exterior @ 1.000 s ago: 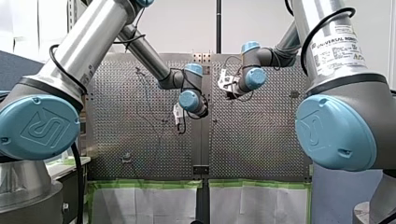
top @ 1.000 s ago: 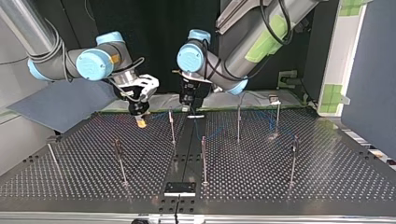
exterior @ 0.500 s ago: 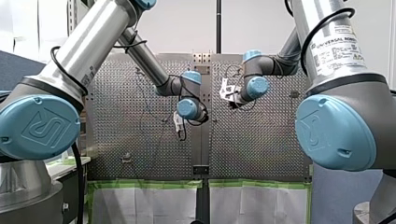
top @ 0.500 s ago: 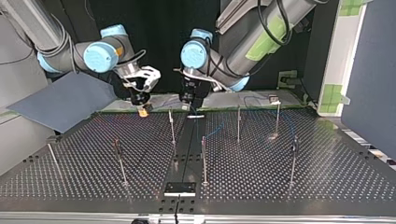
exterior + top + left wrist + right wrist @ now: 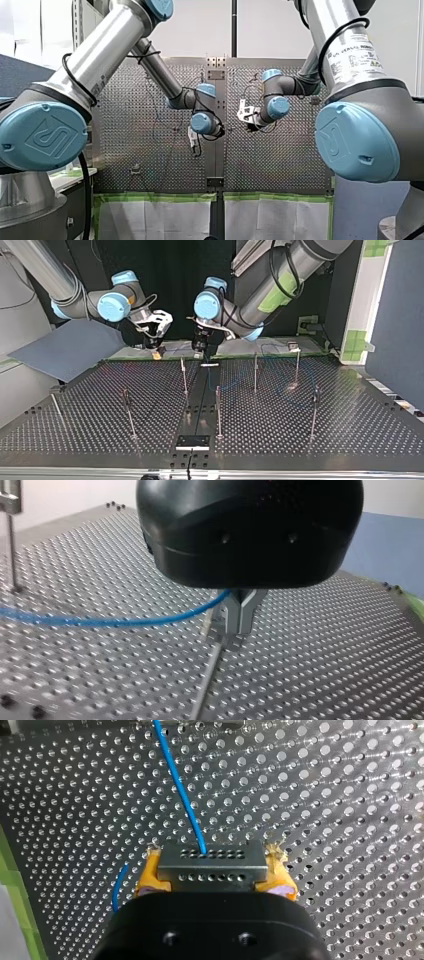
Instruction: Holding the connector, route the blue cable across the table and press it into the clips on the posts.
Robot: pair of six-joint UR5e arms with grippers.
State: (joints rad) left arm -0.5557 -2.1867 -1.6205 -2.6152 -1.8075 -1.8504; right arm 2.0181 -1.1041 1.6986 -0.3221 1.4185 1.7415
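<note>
A grey connector [image 5: 210,856] with rows of small holes sits between the yellow pads [image 5: 150,872] of my right gripper [image 5: 214,870], which is shut on it. The blue cable [image 5: 180,790] leaves the connector and runs ahead over the perforated table [image 5: 350,795]. My left gripper [image 5: 241,630] has its metal fingers shut on the blue cable [image 5: 125,621], which trails off to one side just above the table. In the top view my right gripper [image 5: 156,351] and my left gripper [image 5: 199,351] hang close together near the far edge, behind the nearest post [image 5: 184,376].
Several thin posts stand on the table, among them ones at the middle [image 5: 218,411], further back [image 5: 255,371] and toward the top view's right [image 5: 314,412]. A black plate [image 5: 192,442] lies at the near edge. A blue-grey panel [image 5: 65,347] leans at the top view's left.
In the front view both grippers have moved down, and my right gripper has also shifted slightly right. In the top view my right gripper has drawn back toward the far edge. Both grips are unchanged.
</note>
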